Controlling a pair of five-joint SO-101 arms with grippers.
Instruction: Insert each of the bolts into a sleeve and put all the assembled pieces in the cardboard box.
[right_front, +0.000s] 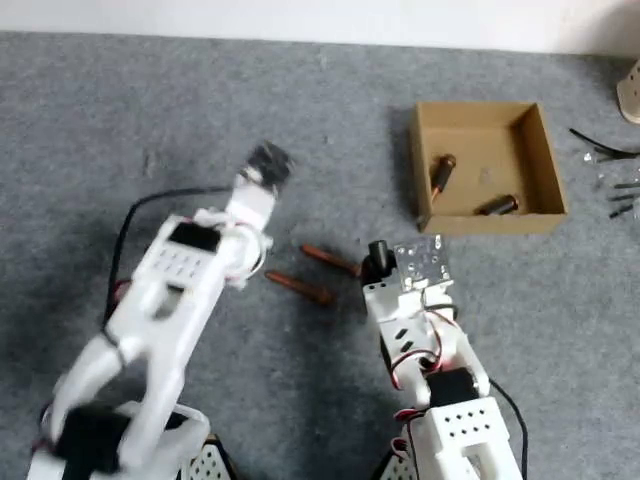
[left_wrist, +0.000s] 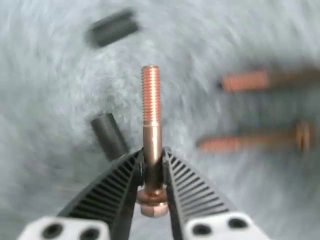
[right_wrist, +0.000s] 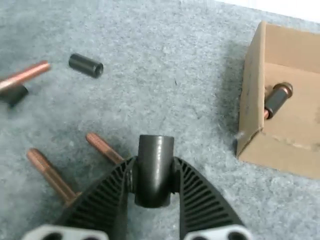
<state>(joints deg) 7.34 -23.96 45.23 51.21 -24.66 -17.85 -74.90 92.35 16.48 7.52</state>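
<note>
Two assembled pieces (right_front: 443, 172) are lying in the cardboard box (right_front: 490, 224); near it my right claw (right_wrist: 153, 162) is clenching a sleeve (right_wrist: 155, 150) — my left claw (left_wrist: 152, 155), farther off, is gripping a bolt (left_wrist: 150, 100), probably needing bore alignment next.

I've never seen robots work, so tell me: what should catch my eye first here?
The left fingers pinch a copper bolt by its head end, while the right fingers clamp a black sleeve. Ahead of the right arm, the cardboard box already holds two assembled pieces.
</note>
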